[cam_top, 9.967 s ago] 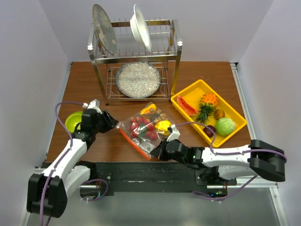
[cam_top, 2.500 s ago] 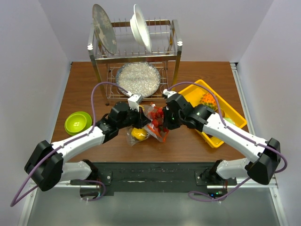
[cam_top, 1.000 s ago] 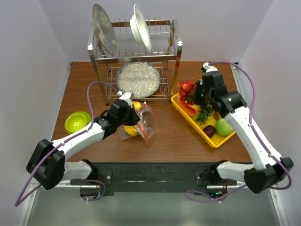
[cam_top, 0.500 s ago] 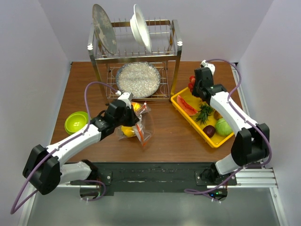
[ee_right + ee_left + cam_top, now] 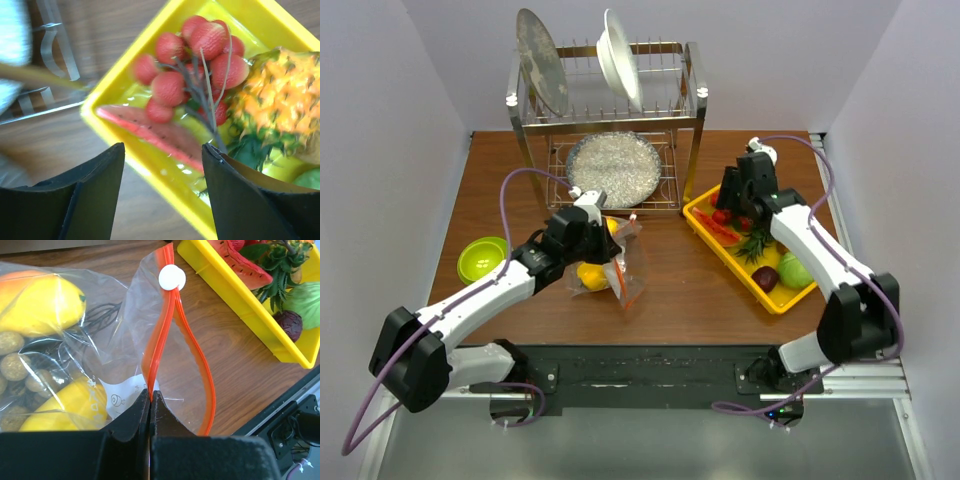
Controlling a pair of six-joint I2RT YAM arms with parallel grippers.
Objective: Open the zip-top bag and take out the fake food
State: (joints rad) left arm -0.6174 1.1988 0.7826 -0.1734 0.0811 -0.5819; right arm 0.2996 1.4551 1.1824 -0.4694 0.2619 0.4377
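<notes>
The zip-top bag [image 5: 620, 270] lies at the table's middle, mouth open, its orange-red zipper strip [image 5: 159, 347] forming a loop with a white slider [image 5: 171, 277]. My left gripper [image 5: 150, 396] is shut on one side of that strip. Inside the bag are a yellow-orange mango [image 5: 40, 302], brown balls [image 5: 15, 365] and a yellow pepper [image 5: 75, 405]. My right gripper [image 5: 162, 150] stands open above the yellow tray [image 5: 150, 167]. A red cluster of fake food [image 5: 195, 55] lies in the tray, free of the fingers. From above, the right gripper [image 5: 728, 197] hovers at the tray's far-left corner.
The yellow tray [image 5: 732, 265] also holds a watermelon slice [image 5: 150, 132], a pineapple [image 5: 280, 100], a green cabbage [image 5: 798, 270] and a dark plum [image 5: 765, 278]. A metal dish rack [image 5: 610, 120] stands at the back. A green bowl [image 5: 480, 258] sits at the left.
My right gripper moved up and over the tray, opened, and the red cluster it carried now lies in the tray. The left gripper moved across and up, and closed on the zipper strip.
</notes>
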